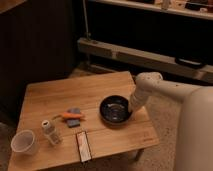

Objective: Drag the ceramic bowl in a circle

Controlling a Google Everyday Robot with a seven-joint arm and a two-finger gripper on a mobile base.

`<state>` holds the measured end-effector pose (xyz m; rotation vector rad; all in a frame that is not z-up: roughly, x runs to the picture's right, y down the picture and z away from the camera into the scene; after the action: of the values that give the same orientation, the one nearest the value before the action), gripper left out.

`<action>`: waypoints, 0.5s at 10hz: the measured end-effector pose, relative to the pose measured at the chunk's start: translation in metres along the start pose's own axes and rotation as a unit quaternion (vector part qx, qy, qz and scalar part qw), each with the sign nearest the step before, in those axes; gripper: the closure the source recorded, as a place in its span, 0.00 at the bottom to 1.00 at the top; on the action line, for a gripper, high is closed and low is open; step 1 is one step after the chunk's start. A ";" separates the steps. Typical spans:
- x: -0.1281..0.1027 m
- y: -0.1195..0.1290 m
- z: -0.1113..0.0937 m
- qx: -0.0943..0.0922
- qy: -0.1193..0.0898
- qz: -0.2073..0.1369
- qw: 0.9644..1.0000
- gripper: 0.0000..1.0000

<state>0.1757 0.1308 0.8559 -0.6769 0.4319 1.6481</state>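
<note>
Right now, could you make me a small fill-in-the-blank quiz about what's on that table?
1. The ceramic bowl is glossy ____.
2. The gripper is at the rim of the ____.
3. The cup near the table's corner is ____.
4. The table is made of ____.

Missing words: black; bowl; white; wood.
</note>
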 end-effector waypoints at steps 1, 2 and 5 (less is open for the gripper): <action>0.007 0.000 -0.012 0.005 -0.009 -0.003 1.000 1.00; 0.013 0.006 -0.024 0.008 -0.015 -0.011 1.000 1.00; 0.039 0.025 -0.055 0.018 -0.015 -0.042 0.999 1.00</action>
<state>0.1586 0.1218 0.7865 -0.6334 0.4052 1.5653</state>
